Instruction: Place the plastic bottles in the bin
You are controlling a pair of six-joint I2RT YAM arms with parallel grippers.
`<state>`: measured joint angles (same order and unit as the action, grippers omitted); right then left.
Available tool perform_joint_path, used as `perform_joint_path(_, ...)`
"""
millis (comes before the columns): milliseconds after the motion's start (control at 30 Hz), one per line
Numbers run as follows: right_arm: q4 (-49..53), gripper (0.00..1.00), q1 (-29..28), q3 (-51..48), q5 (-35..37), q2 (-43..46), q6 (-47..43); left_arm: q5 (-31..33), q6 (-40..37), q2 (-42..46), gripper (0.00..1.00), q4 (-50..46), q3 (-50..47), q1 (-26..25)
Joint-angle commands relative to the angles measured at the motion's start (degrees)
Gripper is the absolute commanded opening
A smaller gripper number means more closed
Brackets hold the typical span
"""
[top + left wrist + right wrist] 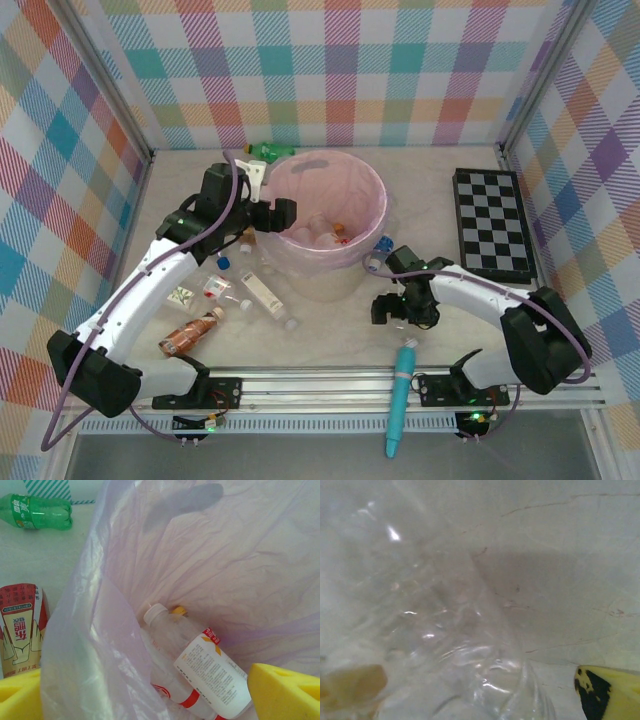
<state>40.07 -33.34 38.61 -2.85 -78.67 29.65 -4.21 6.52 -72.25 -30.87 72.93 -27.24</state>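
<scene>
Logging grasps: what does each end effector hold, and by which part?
Left end effector: nothing, open above the bin. Right end effector: a clear bottle sits between its fingers, but is not gripped yet.

Bin (pixel 335 282) centre — bottles (pixel 262 294) left, board (pixel 493 225) right

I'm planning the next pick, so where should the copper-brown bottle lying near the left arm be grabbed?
Grip the copper-brown bottle across its middle, coming straight down from above. It lies on its side on the table, so closing crosswise over its round body probably holds best.
</scene>
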Motion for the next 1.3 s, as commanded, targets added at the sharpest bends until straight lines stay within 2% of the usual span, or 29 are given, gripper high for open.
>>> perform_joint_path(0,-4.12,0.94,0.37,-1.95,1.57,-1.58,0.53,-0.02,-1.6,-1.24,0.91,-1.26,-0.52,-0.02)
perform_joint_path(233,-5.2,0.75,3.37,-4.32,2.11,1.61,1.09,0.25,-1.52,-3.32,0.91,-2.79,1.93,0.06)
perform_joint_path(467,-3.54,0.67,8.2,-5.6,-0.36,7.93,1.66,1.82,-1.34,-3.92,0.91,-3.44,3.97,0.0)
perform_joint_path(667,-0.37,0.58,13.42,-4.21,-1.0,13.44,-1.72,2.69,-1.51,-4.79,0.91,-3.9,4.47,0.03)
perform_joint_path(1033,1.4,0.55,21.31,-0.03,-2.95,15.4,-4.66,3.39,-0.98,-3.52,0.91,-1.63,0.86,0.05)
perform_joint_path(1267,7.82,0.54,25.93,12.26,-3.33,15.13,-9.66,3.36,-1.16,-2.87,0.92,-1.7,0.02,0.49)
